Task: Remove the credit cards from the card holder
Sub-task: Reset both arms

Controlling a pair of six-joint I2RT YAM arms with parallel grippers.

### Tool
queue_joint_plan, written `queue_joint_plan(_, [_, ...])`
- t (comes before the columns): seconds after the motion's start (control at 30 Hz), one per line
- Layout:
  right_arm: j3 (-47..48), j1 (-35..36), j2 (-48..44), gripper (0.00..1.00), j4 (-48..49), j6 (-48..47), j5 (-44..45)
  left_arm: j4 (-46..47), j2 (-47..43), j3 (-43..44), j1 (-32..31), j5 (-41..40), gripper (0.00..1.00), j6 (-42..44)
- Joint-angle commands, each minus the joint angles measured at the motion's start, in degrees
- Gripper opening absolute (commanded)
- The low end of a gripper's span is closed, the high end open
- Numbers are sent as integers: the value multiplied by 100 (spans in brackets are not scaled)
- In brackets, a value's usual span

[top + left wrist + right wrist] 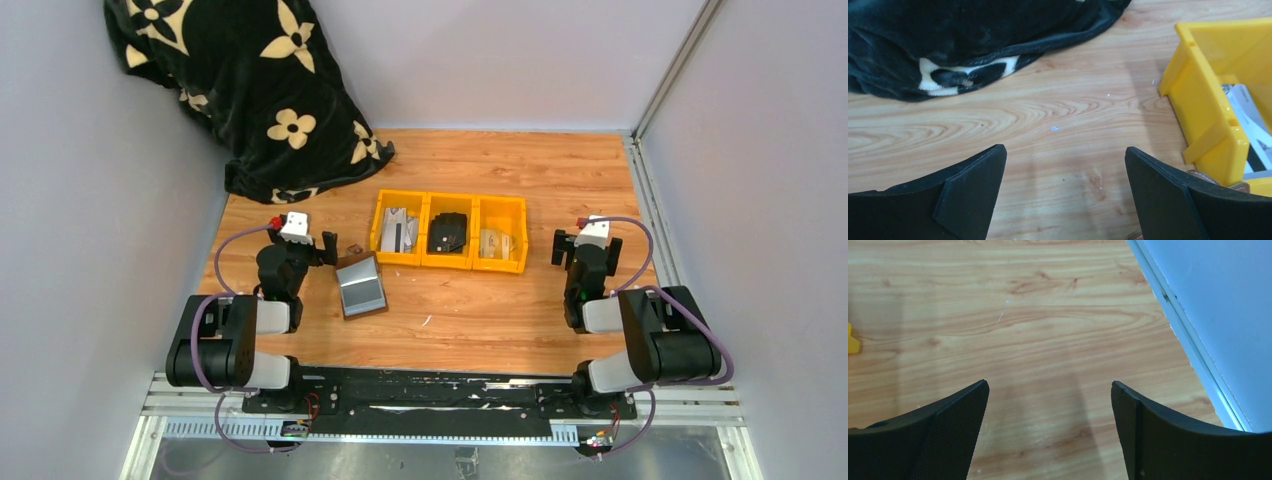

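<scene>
Top view: bright, even, diffuse overhead light, no hard shadows. The arms throw only short soft shadows on the table. The black blanket is crushed to near-solid dark, folds barely readable. Grey face of the card holder shows a pale sheen. Glare streak on the metal rail. Side walls lean outward, mild wide-angle distortion.

Left wrist: wood grain sharp, yellow bin heavily saturated, faint broad shadow beside it. Fingers of the left gripper read matte black, little detail.

Right wrist: soft shadows under the right gripper, mesh texture visible on one finger. White wall bright, bluish cast.
</scene>
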Motion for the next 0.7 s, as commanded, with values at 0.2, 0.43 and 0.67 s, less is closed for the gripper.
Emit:
queue_joint_plan(0.2, [0,-198,-21,96,333,2,-254,-103,-53,87,-51,-389,100,175])
queue_joint_plan(0.43, [-7,-198,-11,96,354,1,-257,42,-16,79,-51,-394,100,179])
queue_joint_plan(0.67, [-3,-198,-12,96,355,-1,-253,-12,-26,99,-51,-413,100,182])
